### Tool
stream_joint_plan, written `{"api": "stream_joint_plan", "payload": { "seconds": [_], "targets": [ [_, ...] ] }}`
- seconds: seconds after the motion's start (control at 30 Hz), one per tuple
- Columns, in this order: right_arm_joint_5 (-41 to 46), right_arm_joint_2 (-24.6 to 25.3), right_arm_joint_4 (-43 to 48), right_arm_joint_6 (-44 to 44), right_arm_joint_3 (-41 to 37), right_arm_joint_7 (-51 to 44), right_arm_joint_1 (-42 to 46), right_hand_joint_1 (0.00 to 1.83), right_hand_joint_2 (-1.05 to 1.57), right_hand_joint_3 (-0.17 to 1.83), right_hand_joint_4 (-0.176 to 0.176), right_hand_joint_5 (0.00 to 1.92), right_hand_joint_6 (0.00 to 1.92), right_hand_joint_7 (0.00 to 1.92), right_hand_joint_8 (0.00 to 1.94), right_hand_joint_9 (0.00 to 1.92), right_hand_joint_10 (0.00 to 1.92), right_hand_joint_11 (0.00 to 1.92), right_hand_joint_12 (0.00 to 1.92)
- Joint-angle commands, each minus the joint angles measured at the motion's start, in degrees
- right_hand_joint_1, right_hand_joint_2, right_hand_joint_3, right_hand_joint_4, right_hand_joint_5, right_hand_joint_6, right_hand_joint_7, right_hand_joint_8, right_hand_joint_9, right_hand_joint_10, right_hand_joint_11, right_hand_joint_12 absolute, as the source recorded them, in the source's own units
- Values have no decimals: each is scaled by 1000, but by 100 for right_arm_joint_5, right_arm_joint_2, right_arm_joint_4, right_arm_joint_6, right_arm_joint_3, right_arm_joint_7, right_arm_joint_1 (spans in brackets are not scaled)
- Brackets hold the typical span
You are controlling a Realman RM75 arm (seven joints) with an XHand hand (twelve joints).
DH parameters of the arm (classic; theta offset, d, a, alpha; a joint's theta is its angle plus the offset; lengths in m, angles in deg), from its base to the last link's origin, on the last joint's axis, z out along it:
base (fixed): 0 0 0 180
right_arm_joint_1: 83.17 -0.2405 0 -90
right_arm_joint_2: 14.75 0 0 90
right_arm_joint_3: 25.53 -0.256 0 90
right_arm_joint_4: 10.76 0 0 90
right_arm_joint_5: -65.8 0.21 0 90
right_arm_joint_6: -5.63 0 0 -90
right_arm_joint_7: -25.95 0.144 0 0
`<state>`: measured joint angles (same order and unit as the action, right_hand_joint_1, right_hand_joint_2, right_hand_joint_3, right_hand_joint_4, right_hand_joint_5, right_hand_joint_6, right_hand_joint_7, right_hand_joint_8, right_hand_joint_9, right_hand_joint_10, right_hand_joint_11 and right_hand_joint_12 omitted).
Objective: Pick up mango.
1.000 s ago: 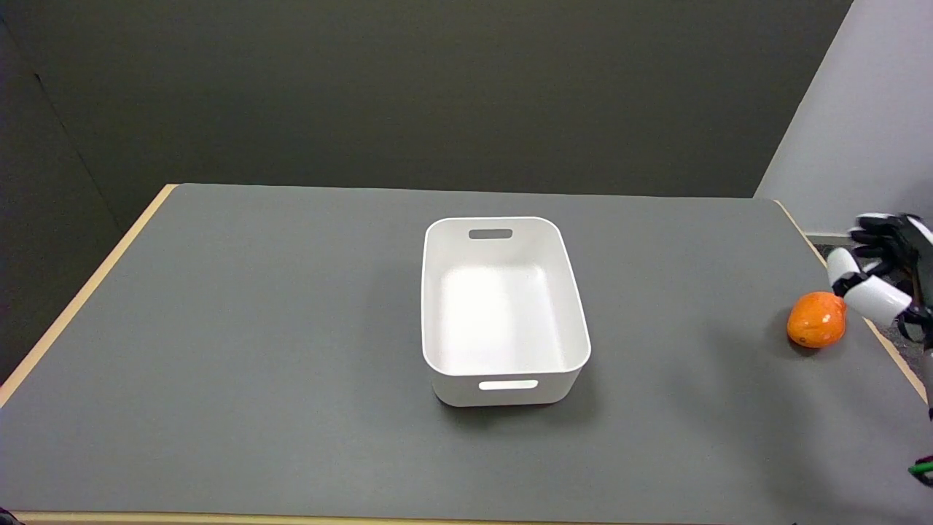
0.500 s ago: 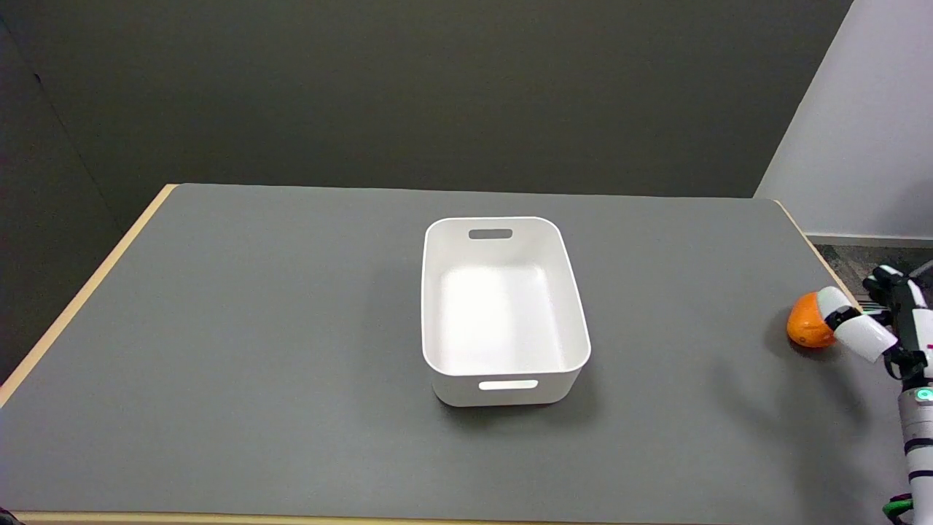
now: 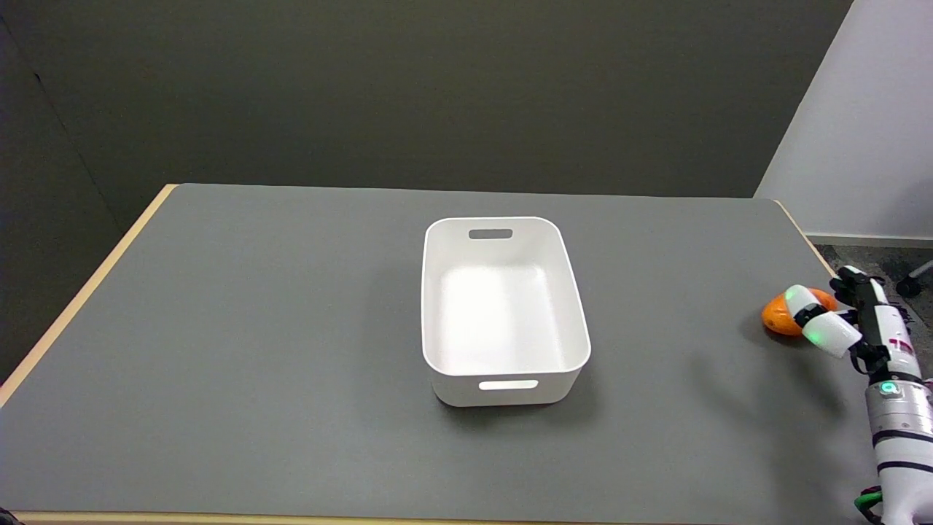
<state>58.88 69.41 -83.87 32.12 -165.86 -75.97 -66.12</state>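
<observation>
The orange mango [image 3: 777, 318] is near the table's right edge, on the grey surface. My right hand [image 3: 845, 319] reaches in from the lower right towards it. The white thumb [image 3: 819, 324] lies across the mango's near side, and the black fingers [image 3: 854, 286] are open, to its right. Most of the fruit's right half is hidden behind the hand. The mango rests on the table.
A white rectangular bin [image 3: 437, 306] with handle slots stands at the middle of the grey table [image 3: 255, 328], well left of the mango. The table's wooden right edge [image 3: 813, 244] runs just behind the hand, with floor beyond it.
My right hand came down from above the table edge onto the mango with its fingers open. Hand and mango have since shifted a little to the left.
</observation>
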Motion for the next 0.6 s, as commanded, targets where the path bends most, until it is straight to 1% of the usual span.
{"api": "stream_joint_plan", "payload": {
  "seconds": [0.03,0.3,0.43,0.53,0.6],
  "targets": [
    [-229,103,-26,-131,220,-42,-95,499,636,777,-176,43,373,134,446,49,833,225,1499],
    [-501,13,210,-147,600,-2,-78,510,635,782,-176,50,375,133,444,49,833,227,1501],
    [-550,-265,241,-163,806,-2,-70,516,634,785,-176,57,377,134,442,50,833,227,1501],
    [-691,-563,116,-202,884,-2,-55,528,599,860,-176,70,368,118,470,67,803,201,1497],
    [-709,-775,2,-282,941,-2,-31,533,598,861,-176,70,369,118,469,66,802,195,1489]
  ]
}}
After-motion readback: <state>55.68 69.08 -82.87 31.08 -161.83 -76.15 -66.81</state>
